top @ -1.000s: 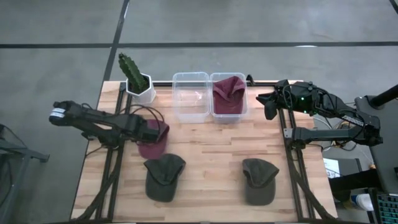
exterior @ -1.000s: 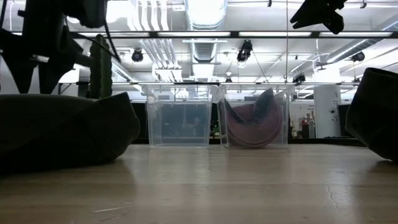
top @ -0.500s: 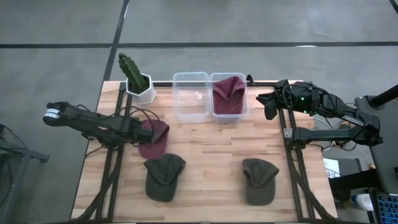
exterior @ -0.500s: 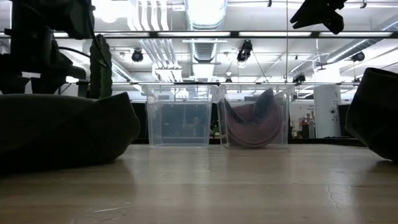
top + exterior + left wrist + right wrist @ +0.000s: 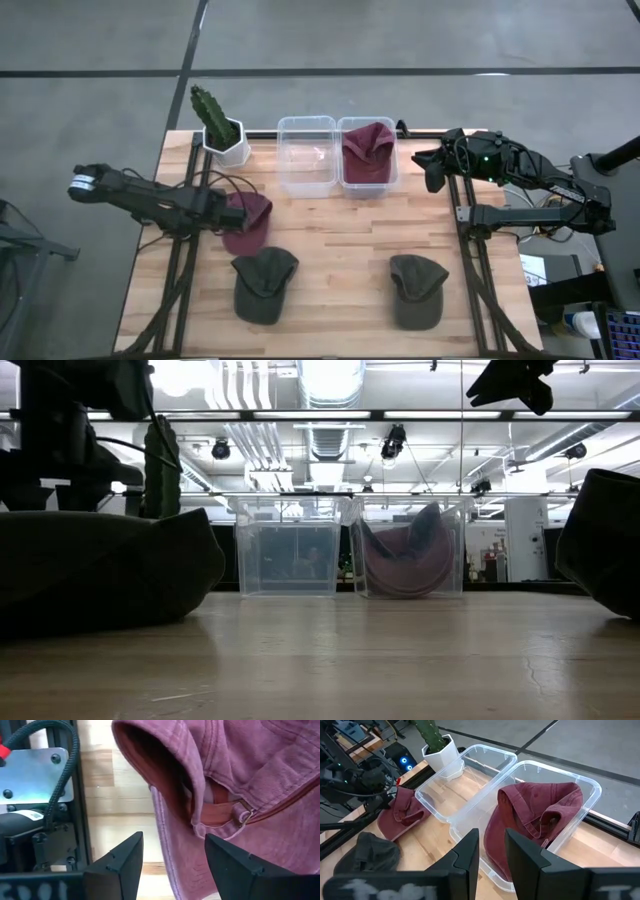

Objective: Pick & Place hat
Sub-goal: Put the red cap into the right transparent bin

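A maroon hat [image 5: 247, 220] lies on the table left of centre, resting on its brim and crown. In the left wrist view its back rim [image 5: 172, 827] with strap and buckle [image 5: 243, 817] fills the picture. My left gripper [image 5: 217, 212] is open at the hat's left edge, with its fingers on either side of that rim [image 5: 173, 840]. Two dark green hats [image 5: 264, 285] [image 5: 417, 290] lie nearer the near edge. A second maroon hat [image 5: 368, 152] sits inside the right clear bin. My right gripper [image 5: 432, 170] waits, open, by the table's far right corner [image 5: 492, 855]. My left gripper comes in from the table's left, pointing nearly straight down, and its open fingers [image 5: 120, 862] straddle the maroon hat's back rim [image 5: 165, 850] near the strap. I cannot tell whether either finger touches the cloth. The hat lies on the table.
Two clear bins stand side by side at the far edge, and the left one [image 5: 307, 153] has no hat in it. A cactus in a white pot [image 5: 222, 128] stands at the far left corner. Bare wood lies between the bins and the green hats.
My left gripper has come down a little at the maroon hat's left rim. The hat stays on the table. In the last half second only my left gripper has moved.
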Robot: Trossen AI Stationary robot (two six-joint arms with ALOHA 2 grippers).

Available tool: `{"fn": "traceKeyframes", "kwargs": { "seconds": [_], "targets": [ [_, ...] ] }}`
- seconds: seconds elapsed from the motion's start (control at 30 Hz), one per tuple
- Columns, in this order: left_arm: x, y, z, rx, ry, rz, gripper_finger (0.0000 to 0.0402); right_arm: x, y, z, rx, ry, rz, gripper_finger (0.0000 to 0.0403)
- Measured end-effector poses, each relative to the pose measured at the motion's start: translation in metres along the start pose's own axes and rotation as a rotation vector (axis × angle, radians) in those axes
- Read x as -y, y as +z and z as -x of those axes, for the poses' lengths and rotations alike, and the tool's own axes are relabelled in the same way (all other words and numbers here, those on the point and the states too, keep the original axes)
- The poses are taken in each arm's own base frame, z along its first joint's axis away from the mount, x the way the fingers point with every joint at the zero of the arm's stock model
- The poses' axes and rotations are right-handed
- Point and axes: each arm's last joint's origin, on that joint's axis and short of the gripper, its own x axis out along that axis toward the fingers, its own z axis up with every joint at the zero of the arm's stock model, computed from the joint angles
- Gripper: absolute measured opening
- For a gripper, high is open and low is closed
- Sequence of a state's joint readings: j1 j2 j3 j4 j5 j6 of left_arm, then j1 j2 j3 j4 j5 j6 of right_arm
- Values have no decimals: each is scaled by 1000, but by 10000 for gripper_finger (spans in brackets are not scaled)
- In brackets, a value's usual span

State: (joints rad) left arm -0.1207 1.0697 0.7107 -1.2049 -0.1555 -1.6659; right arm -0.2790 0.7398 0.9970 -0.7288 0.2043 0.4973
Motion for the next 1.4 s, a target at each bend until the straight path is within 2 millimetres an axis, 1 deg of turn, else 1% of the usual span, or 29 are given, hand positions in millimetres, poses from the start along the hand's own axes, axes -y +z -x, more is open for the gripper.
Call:
{"fn": "traceKeyframes", "kwargs": {
  "seconds": [0.2,0.43,0.6,0.87,1.0,1.07,1.13,1.3,1.4],
  "targets": [
    [5,-1,-6,3,-27,13,204,0,0,0,-3,4,-20,89],
    [9,-4,-19,-1,-30,18,204,0,0,0,-3,4,-20,89],
    [12,-6,-29,-10,-75,31,204,-1,0,0,-11,20,-20,89],
    [13,-6,-31,-1,-91,33,204,-1,0,0,-14,27,-20,89],
    [11,-7,-36,0,-92,53,200,-1,0,0,-14,27,-20,89],
    [9,-7,-42,0,-84,74,189,-1,0,0,-13,27,-20,89],
    [6,-8,-48,0,-75,90,167,-1,0,0,-13,27,-20,89],
    [3,-9,-61,11,-110,123,88,-1,0,0,-15,30,-20,89],
    [3,-9,-63,31,-126,131,43,-1,0,0,-14,30,-20,89]
  ]
}}
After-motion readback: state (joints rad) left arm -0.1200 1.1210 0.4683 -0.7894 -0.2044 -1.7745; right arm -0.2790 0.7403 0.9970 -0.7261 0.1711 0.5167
